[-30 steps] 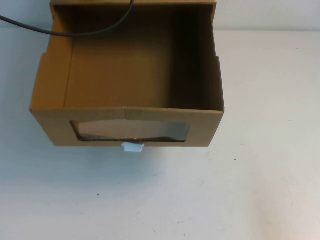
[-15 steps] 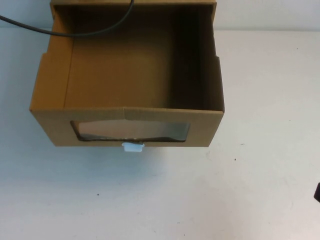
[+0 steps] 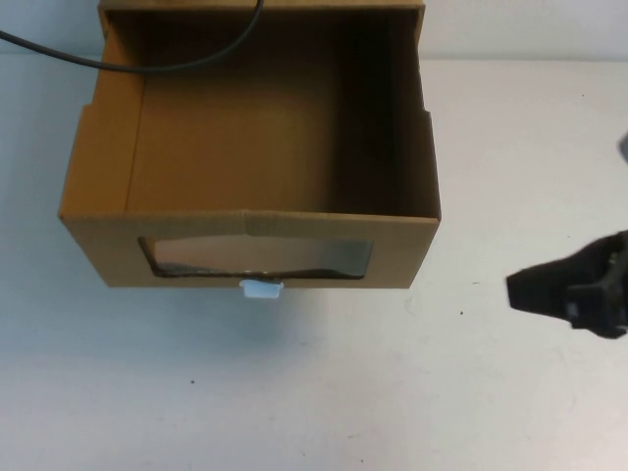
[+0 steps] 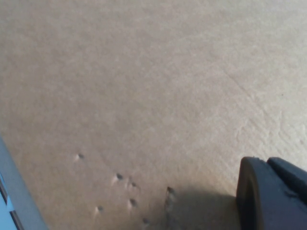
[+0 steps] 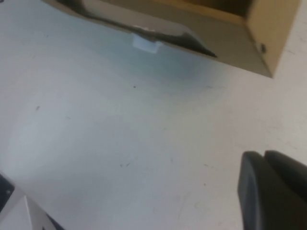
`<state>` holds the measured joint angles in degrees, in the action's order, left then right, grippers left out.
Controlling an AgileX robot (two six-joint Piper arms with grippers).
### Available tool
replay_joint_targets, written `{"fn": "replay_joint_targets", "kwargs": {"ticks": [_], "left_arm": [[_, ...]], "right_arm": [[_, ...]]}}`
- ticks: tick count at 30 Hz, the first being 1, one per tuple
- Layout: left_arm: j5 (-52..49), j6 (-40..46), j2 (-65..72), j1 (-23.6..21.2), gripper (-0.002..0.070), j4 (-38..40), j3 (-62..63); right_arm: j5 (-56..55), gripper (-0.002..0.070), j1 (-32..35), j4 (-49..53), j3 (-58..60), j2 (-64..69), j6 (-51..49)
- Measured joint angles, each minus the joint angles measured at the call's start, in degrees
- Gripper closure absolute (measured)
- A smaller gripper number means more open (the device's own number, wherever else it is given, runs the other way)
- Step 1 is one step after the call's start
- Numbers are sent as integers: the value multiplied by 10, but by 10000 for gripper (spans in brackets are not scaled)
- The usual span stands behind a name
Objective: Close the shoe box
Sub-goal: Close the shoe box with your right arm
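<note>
The brown cardboard shoe box (image 3: pixel 98 177) stands at the table's far side with its drawer pulled out toward me and empty. Its front wall has a clear window (image 3: pixel 255 257) with a small white pull tab (image 3: pixel 261 288) below it. My right gripper (image 3: pixel 515 287) is shut, low over the table to the right of the drawer's front corner, apart from it. In the right wrist view the gripper (image 5: pixel 264 155) points toward the tab (image 5: pixel 147 44) and the box front (image 5: pixel 230 36). My left gripper (image 4: pixel 266 163) is shut, close over a plain brown cardboard surface (image 4: pixel 144 86); it is outside the high view.
A black cable (image 3: pixel 147 64) hangs across the box's far left corner. The white table (image 3: pixel 324 392) spreads in front of and to the right of the box. The box's outer sleeve (image 3: pixel 265 5) shows at the top edge.
My right gripper has come into the high view from the right edge and moved left toward the drawer's front. The box has not moved.
</note>
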<state>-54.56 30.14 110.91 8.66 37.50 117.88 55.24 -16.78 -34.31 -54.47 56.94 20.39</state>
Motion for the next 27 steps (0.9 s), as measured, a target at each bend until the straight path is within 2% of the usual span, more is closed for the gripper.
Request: {"fn": "replay_joint_targets", "kwargs": {"ticks": [7,10,16,27], "left_arm": [[0,0,0,0,677,0,0],[0,0,0,0,677,0,0],[0,0,0,0,677,0,0],[0,0,0,0,677,0,0]], "right_arm": [[-73,687,-236,159,-106,94,-137],[-102,687,-298,230,-137,137,-196],[-116,687,-319,276,-186,224,-232],[-134,687,-305,288,-251,308,-233]]}}
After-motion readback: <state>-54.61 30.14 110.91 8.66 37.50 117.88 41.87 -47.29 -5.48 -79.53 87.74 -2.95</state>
